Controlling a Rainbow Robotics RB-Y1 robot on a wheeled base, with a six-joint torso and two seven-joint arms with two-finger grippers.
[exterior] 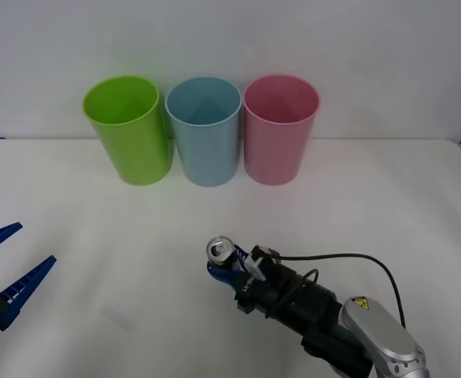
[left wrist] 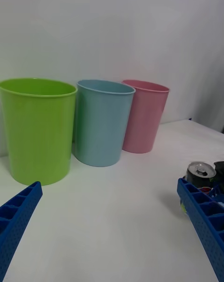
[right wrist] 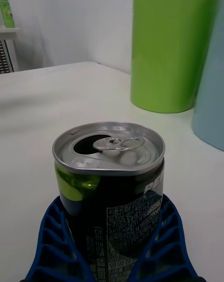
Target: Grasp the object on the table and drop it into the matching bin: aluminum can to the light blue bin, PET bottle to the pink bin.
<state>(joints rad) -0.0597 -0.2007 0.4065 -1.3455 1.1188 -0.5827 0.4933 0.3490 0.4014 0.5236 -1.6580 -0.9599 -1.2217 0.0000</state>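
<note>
The aluminum can (exterior: 220, 250), silver-topped with a dark green-and-white label, sits near the middle of the white table (exterior: 97, 213). My right gripper (exterior: 225, 264) is shut on it, one blue finger on each side of its body. In the right wrist view the can (right wrist: 109, 170) stands upright in that gripper (right wrist: 111, 206), with its opened pull-tab top showing. The light blue bin (exterior: 205, 142) stands at the back centre and the pink bin (exterior: 278, 142) is to its right. My left gripper (exterior: 35, 242) hangs open at the table's left edge, far from the can.
A lime green bin (exterior: 132, 142) stands left of the light blue one, and the three bins nearly touch in a row along the back. The right arm's black cable (exterior: 348, 257) loops above the table. White table lies bare between the can and the bins.
</note>
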